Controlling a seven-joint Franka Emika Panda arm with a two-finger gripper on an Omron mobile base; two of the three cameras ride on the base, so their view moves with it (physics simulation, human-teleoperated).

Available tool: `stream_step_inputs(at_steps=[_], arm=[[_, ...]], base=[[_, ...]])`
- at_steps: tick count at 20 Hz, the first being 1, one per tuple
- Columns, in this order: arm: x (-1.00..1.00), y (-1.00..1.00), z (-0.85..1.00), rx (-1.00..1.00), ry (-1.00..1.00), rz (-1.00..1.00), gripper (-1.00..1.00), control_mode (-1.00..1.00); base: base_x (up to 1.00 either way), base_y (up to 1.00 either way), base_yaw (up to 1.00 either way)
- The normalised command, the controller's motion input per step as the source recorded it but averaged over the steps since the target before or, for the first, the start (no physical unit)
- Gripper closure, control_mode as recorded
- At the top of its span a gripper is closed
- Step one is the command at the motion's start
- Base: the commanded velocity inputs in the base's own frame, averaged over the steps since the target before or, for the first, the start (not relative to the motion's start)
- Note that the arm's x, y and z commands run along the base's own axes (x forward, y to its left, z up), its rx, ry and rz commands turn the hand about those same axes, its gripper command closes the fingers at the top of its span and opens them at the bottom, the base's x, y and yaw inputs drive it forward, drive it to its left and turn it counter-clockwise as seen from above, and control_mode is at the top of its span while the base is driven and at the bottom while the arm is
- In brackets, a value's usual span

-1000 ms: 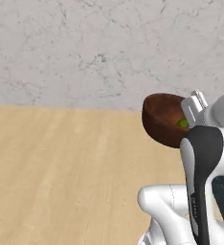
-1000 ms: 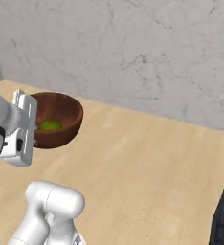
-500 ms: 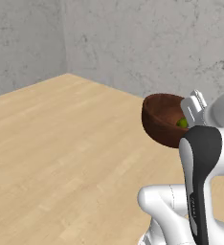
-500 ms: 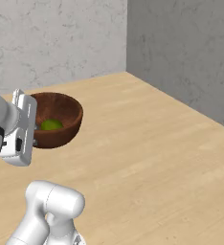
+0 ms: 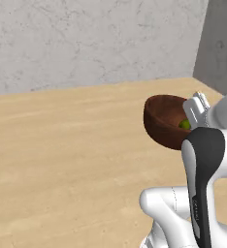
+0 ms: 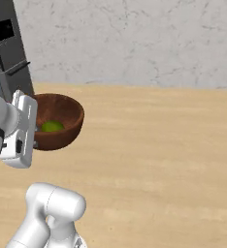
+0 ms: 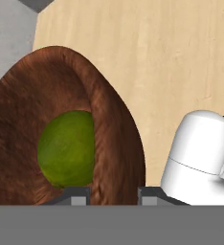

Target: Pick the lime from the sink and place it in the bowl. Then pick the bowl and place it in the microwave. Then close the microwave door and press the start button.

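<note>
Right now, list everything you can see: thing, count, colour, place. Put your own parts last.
bowl: one, dark brown, held up above the floor, its wall between the finger tips.
lime: one, yellow-green, inside the bowl.
floor: one, light wood, under everything.
wall: grey marbled, behind the floor.
dark appliance: one, dark grey with a bar handle, at the left edge of the right base view.
gripper: one, white with dark tips, shut on the bowl's wall.
arm: one, white with dark joints, rising from the base.
</note>
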Motion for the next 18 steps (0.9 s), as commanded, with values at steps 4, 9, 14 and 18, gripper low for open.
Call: stream_step_inputs(at_steps=[4,9,14,18], arm=[[0.0,0.0,0.0,0.0,0.0,0.0,1.0,1.0],[0.0,0.0,0.0,0.0,0.0,0.0,1.0,1.0],[0.0,0.0,0.0,0.0,0.0,0.0,1.0,1.0],[0.0,0.0,0.0,0.0,0.0,0.0,1.0,1.0]], base=[[0.18,0.01,0.94],[0.57,-0.07,0.88],[0.71,-0.1,0.87],[0.89,-0.15,0.84]])
